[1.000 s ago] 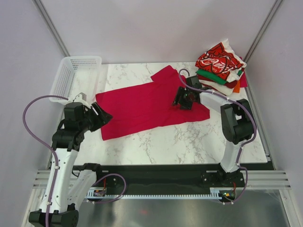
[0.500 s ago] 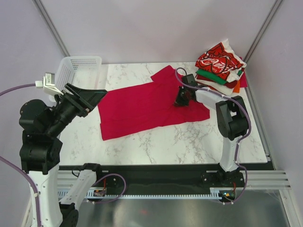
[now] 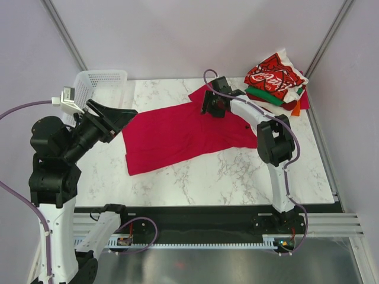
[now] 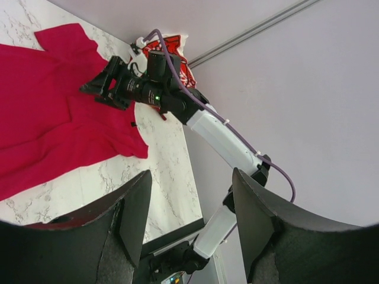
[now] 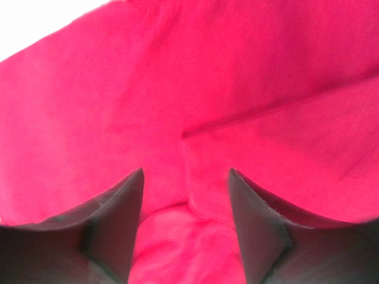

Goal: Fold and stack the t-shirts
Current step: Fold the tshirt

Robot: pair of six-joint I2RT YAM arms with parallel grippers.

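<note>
— Red t-shirt (image 3: 183,133) lies spread flat on the table (image 3: 237,171), unfolded; the finished stack (image 3: 275,80) sits at the far right corner.
— Grippers?
— My right gripper (image 3: 209,103) is wide open low over the far sleeve (image 3: 200,93), nothing pinched. My left gripper (image 3: 127,113) gapes empty, raised. Next I'd pinch that sleeve and fold inward.

The spread t-shirt (image 3: 177,133) lies under the fingers of the right gripper (image 3: 211,105) and ahead of the left gripper (image 3: 118,115). The folded stack (image 3: 277,80) sits right of the right fingers, and the basket (image 3: 106,73) sits behind the left ones.
</note>
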